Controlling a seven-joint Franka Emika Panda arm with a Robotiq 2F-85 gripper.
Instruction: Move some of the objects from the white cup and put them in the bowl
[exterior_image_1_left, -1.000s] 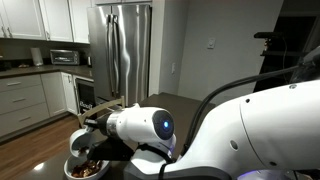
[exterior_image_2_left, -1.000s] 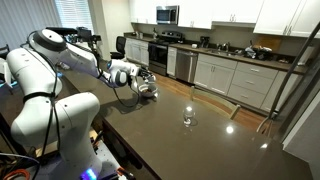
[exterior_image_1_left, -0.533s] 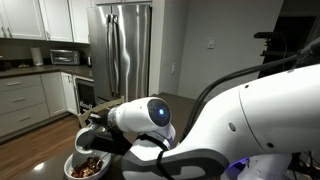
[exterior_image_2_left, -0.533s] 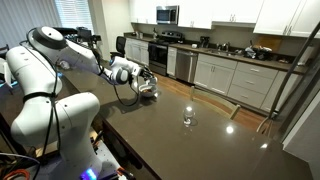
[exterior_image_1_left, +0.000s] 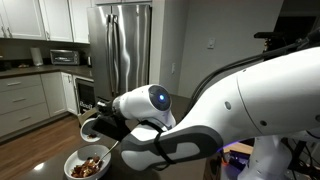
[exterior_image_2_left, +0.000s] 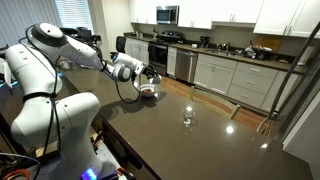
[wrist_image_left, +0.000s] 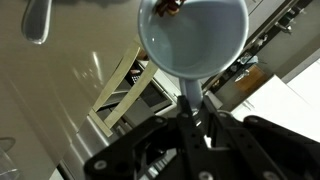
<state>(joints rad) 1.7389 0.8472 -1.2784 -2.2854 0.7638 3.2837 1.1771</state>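
Arm stretched out across the counter, wrist angled down. Gripper was clamped tight on the cup by its handle, the cup held just above the bowl. Bits lay in the bowl, with one at the cup's edge.

The gripper comes in from 6 o'clock, its dark fingers pinched together on the handle of the white cup at the cup's own 6 o'clock. The cup fills the frame toward 12 o'clock, its pale inside facing the camera. A few of the objects – reddish-brown bits – sit at the cup's 12 o'clock edge. Behind, toward 3 o'clock, blurred room furnishings lie tilted.
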